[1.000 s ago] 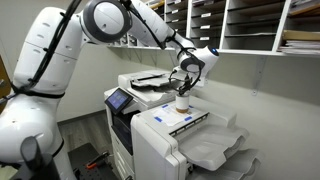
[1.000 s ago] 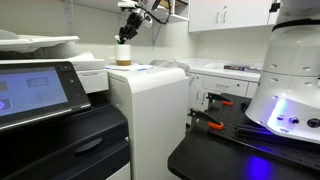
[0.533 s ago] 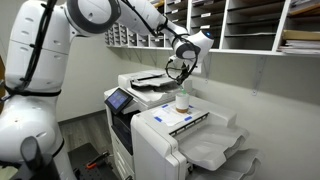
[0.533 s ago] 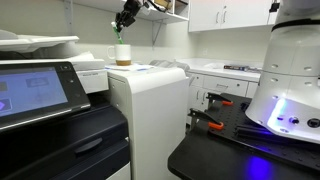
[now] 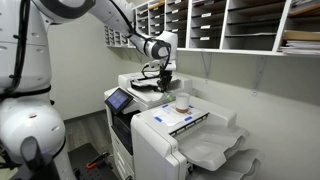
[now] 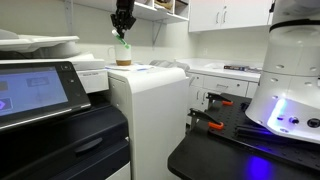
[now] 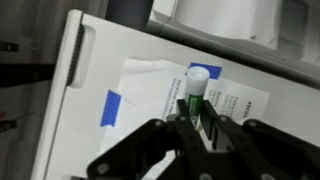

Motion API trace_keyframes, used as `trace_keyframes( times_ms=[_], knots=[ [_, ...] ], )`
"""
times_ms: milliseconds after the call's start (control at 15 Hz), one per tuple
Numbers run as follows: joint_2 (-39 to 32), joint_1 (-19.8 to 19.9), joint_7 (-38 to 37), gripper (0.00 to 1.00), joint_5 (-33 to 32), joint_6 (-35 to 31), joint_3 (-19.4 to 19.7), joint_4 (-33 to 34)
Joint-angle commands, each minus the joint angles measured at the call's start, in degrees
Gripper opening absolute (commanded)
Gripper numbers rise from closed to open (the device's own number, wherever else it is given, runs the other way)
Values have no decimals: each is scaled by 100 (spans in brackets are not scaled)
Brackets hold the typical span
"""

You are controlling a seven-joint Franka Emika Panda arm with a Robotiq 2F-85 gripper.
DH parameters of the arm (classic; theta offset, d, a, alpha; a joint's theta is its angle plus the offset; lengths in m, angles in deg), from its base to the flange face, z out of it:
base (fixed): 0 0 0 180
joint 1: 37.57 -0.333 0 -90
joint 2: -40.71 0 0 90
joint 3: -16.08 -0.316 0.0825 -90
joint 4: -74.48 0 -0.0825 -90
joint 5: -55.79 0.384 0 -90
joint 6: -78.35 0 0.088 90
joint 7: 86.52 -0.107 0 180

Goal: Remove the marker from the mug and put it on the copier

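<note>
Above the copier (image 5: 150, 140), gripper (image 5: 161, 75) jaws pinch the green marker (image 7: 196, 85), white end up for set-down. Cream mug (image 5: 182, 101) sits right of it, out of the way.

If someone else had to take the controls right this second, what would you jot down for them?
Gripper: shut on the marker, held in the air over the copier.
Mug: upright on the copier top, apart from the gripper, without the marker.
Done: marker out of the mug.
Left: lower it onto the copier's flat top and let go.
</note>
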Motion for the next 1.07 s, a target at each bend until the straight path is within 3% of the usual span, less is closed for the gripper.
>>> trace_keyframes(
  times_ms=[0,200,533,600,667,733,1000],
  knots=[
    [216,-104,-1265,5,-494,-378,-131,-768],
    [124,-159,-1989,5,-537,-1231,-243,-1352],
    [38,-205,-2720,5,-670,-1549,-293,-1655],
    [57,-212,-2818,10,-699,-1506,-303,-1659],
    [79,-213,-2890,44,-686,-1482,-318,-1657],
    [119,-207,-2923,45,-664,-1550,-333,-1673],
    [342,-160,-3096,74,-691,-1816,-332,-1719]
  ],
)
